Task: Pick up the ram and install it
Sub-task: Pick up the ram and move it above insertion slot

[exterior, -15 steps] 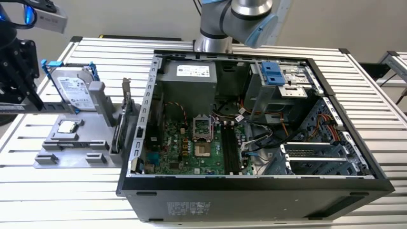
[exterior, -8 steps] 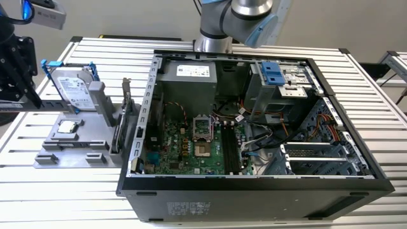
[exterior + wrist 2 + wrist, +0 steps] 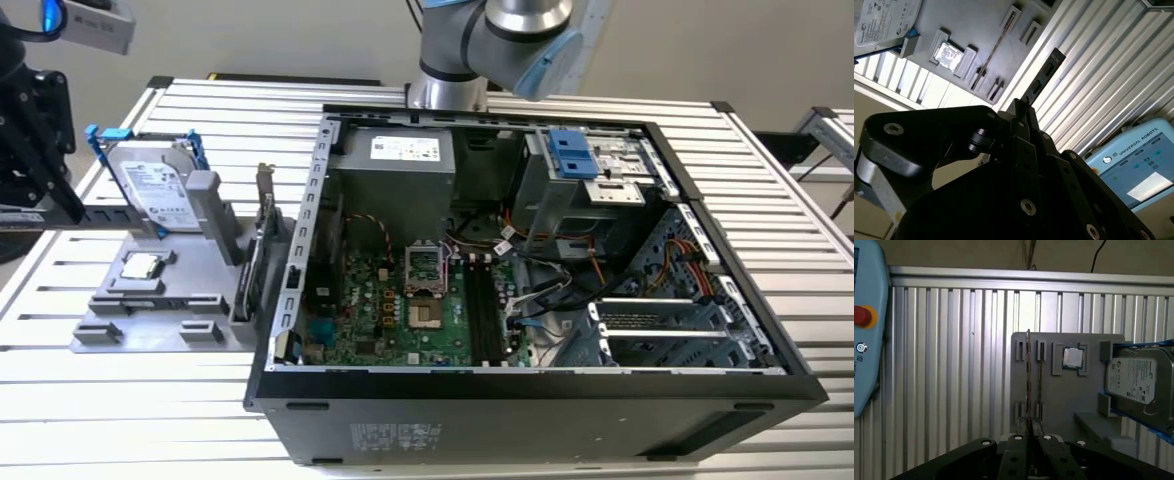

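Jaws of the black metal gripper [image 3: 1021, 110] are pressed together on the ram [image 3: 1041, 75], a long, narrow, flat dark circuit-board stick. In the second wrist view it juts out sideways from them, its long axis crosswise to the fingers and its free end showing against bare slats of the ribbed aluminium desk [image 3: 787, 200]. In the first wrist view the stick is seen edge-on, crossing in front of the flat grey plastic parts fixture [image 3: 1064, 395]. It looks to be held clear of the fixture's holders, though how far above them cannot be told. On that fixture rest a small square silver processor chip [image 3: 1073, 358] and a large silver hard drive with blue brackets [image 3: 1139, 380]. The fixture sits towards the desk's edge on the exterior view's left, and a pale blue teach pendant [image 3: 866, 340] lies off to one side. The open black computer case [image 3: 534, 385] fills the desk's middle, and the long black memory slots [image 3: 483, 315] on its green motherboard [image 3: 387, 320] appear unfilled, so installation looks not yet done. Loose cables [image 3: 534, 290] lie just beside those slots, and the case walls ring them.
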Controlling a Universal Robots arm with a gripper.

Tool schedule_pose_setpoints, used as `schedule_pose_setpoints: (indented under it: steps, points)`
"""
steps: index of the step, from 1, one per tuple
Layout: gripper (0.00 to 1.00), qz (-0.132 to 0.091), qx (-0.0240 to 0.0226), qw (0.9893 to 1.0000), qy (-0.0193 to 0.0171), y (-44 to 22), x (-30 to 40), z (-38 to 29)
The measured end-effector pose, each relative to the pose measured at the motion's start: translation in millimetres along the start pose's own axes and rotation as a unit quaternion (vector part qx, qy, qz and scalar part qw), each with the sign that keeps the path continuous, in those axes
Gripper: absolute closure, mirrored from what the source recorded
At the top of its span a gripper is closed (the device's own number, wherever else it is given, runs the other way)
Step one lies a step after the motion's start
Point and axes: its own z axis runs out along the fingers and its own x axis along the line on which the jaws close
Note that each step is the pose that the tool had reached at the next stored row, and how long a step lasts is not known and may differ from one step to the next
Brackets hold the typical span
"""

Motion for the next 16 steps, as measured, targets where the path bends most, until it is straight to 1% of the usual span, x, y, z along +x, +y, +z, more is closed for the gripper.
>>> schedule_pose_setpoints:
  steps: [9, 12, 16]
  points:
    - [1.0, 0.0, 0.0, 1.0, 0.0, -0.4, 0.0, -0.8]
    - [1.0, 0.0, 0.0, 1.0, 0.0, -2.6, 0.1, -0.7]
    - [1.0, 0.0, 0.0, 1.0, 0.0, -7.5, 0.1, -0.8]
